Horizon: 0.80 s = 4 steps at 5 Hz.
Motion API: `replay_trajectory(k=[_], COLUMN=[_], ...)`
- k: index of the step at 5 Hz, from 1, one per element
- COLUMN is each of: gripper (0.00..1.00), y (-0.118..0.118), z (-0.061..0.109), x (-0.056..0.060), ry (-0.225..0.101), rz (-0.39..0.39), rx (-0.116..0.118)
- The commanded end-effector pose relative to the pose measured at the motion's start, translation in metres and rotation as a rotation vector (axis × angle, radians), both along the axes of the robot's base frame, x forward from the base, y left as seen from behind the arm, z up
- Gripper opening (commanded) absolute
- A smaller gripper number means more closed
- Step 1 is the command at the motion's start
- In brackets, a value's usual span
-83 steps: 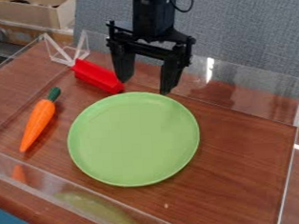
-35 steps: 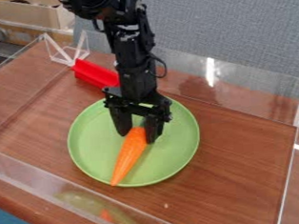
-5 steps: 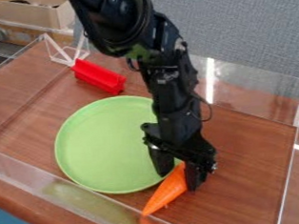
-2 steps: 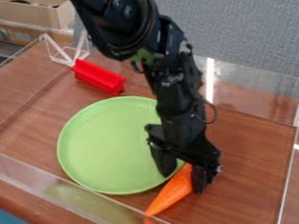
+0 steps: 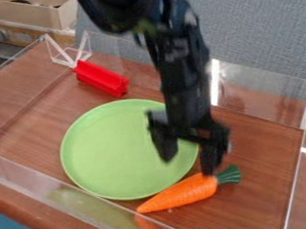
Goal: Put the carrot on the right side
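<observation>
The carrot (image 5: pixel 188 190) lies flat on the surface (image 5: pixel 268 148) just off the plate (image 5: pixel 108 150) at its lower right edge, leafy top pointing right. The fingers (image 5: pixel 192 149) hang above it, spread wide and holding nothing, one tip close over the green top. A moment ago they clamped the carrot, tilted against the plate's rim; now it is released and they have lifted clear.

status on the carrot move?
Done, by the look of it: the carrot lies on the table right of the green plate, just past its rim. In hand: nothing; the gripper is open above it. Left: only pulling the arm away.
</observation>
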<state>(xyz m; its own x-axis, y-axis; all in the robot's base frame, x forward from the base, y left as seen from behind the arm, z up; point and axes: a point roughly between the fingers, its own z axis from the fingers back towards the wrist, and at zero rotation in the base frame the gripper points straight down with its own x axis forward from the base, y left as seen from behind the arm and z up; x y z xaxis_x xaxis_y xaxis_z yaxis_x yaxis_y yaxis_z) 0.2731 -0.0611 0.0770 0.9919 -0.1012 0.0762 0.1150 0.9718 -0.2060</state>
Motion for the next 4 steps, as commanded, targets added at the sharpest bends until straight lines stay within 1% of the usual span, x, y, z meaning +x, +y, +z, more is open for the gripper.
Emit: replay_trajectory(k=[1, 2, 3, 4], gripper=[1.0, 1.0, 1.0, 1.0], y=[0.02, 0.044, 0.066, 0.055], z=[0.06, 0.078, 0.076, 0.062], x=[0.021, 0.018, 0.017, 0.029], ry=[-0.114, -0.137, -0.146, -0.143], rz=[0.105, 0.131, 0.164, 0.125], rx=[-0.047, -0.042, -0.004, 0.006])
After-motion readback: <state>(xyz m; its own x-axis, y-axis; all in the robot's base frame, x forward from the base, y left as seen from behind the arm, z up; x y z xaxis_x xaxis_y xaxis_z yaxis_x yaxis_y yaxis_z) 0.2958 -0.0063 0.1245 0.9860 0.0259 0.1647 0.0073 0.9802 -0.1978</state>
